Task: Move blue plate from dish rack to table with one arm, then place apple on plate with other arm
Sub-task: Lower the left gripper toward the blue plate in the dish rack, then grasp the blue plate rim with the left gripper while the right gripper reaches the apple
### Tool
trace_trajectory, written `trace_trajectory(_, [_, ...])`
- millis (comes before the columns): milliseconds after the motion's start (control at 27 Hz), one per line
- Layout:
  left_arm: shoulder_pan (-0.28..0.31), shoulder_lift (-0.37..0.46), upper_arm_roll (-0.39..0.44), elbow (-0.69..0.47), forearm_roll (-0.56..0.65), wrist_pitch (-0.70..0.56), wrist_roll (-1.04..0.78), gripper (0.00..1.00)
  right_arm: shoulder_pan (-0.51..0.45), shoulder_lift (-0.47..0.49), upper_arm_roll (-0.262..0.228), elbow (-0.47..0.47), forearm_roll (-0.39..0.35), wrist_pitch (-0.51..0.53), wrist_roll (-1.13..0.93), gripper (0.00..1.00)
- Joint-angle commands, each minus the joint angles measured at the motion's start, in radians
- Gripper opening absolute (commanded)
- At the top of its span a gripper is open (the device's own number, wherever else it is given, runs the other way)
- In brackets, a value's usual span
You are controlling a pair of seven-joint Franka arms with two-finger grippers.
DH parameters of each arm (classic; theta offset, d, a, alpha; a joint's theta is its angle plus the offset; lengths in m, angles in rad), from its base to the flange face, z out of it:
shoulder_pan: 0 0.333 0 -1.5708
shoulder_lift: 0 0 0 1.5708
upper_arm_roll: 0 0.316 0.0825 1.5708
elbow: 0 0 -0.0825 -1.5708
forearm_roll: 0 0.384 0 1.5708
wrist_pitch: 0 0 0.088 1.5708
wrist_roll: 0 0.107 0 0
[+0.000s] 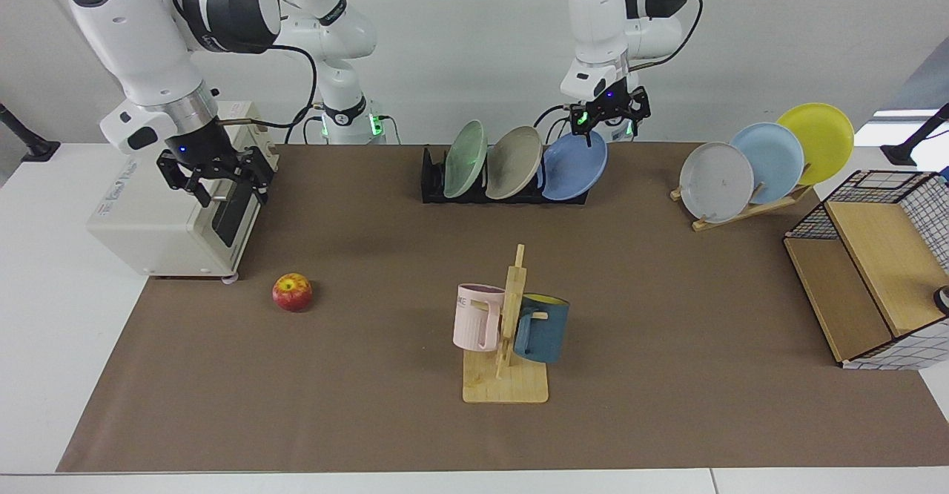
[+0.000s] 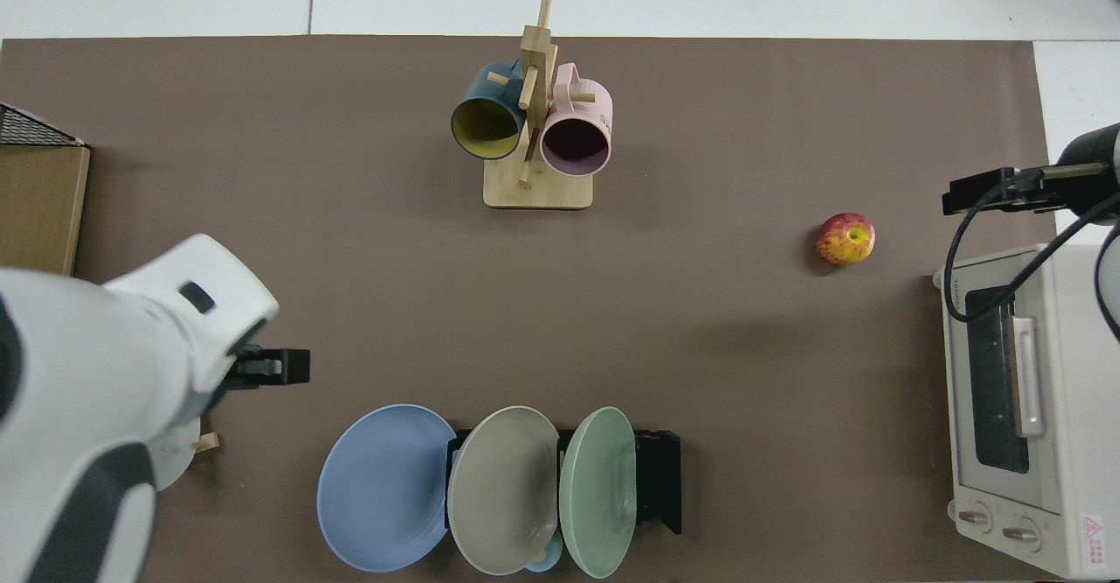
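Observation:
The blue plate (image 1: 574, 165) (image 2: 385, 487) leans in the end slot of the black dish rack (image 1: 432, 181) (image 2: 658, 478), beside a beige plate and a green plate. My left gripper (image 1: 609, 129) (image 2: 273, 367) hovers open just above the blue plate's upper rim, apart from it. The red and yellow apple (image 1: 292, 291) (image 2: 846, 239) lies on the brown mat of the table (image 1: 667, 405). My right gripper (image 1: 216, 186) (image 2: 989, 191) waits open and holds nothing, in front of the toaster oven and up-left of the apple in the facing view.
A white toaster oven (image 1: 159, 219) stands behind the apple. A wooden mug stand (image 1: 508, 346) with a pink and a dark blue mug stands mid-mat. A slanted wooden rack (image 1: 749, 208) holds grey, sky-blue and yellow plates. A wire and wood basket (image 1: 875, 286) sits at the mat's end.

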Motion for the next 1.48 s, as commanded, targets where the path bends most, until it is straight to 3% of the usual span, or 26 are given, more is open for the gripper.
trace_trajectory(0, [-0.021,-0.102,-0.005,-0.182,0.007,0.087,-0.011,1.00,-0.015,-0.012,-0.003,-0.020,0.019,0.002,-0.035,1.00])
trace_trajectory(222, [-0.010,-0.105,0.019,-0.210,-0.013,0.090,0.046,1.00,0.022,-0.023,0.000,-0.072,-0.001,0.036,-0.044,1.00])
trace_trajectory(444, [-0.010,-0.102,0.050,-0.217,-0.096,0.082,0.074,1.00,0.041,0.006,0.000,-0.204,0.004,0.235,-0.020,1.00])
trace_trajectory(630, [-0.016,-0.101,0.047,-0.223,-0.107,0.081,0.080,1.00,0.057,0.089,0.000,-0.223,0.004,0.315,-0.009,1.00])
trace_trajectory(926, [-0.010,-0.087,-0.047,-0.260,-0.108,0.130,0.071,1.00,0.045,0.175,-0.001,-0.275,0.002,0.447,-0.035,1.00])
trace_trajectory(1000, [-0.009,-0.085,-0.049,-0.260,-0.108,0.132,0.072,0.94,0.044,0.193,-0.001,-0.293,0.002,0.485,-0.040,1.00])
trace_trajectory(1148, [-0.007,-0.085,-0.049,-0.260,-0.108,0.124,0.081,0.69,0.036,0.250,-0.001,-0.304,0.002,0.536,-0.040,1.00])
trace_trajectory(1444, [-0.004,-0.079,-0.049,-0.260,-0.108,0.132,0.088,0.63,0.028,0.302,-0.001,-0.310,0.002,0.573,-0.040,1.00])
